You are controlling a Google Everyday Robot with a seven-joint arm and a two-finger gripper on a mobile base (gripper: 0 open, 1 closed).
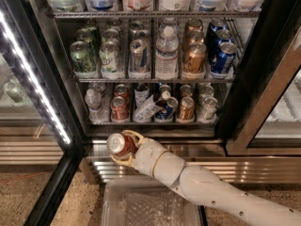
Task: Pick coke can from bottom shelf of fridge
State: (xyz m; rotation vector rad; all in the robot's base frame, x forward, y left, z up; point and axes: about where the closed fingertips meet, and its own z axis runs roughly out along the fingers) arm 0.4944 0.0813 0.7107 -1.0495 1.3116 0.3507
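My gripper (123,147) is shut on the coke can (119,144), a small red can with a silver top. It holds the can tilted in front of the fridge's steel base (197,150), outside the bottom shelf (150,123). The white arm runs from the lower right up to the can. Another red can (119,108) still stands on the bottom shelf at the left, among other cans and small bottles. The fridge (155,55) stands open, its glass door (28,79) with the white LED strip swung to the left.
A tipped bottle (149,107) and a blue can (165,109) lie on the bottom shelf. The middle rack holds larger cans and a water bottle (166,54). A clear plastic tray (150,206) sits below the arm. The black door frame (263,69) stands at the right.
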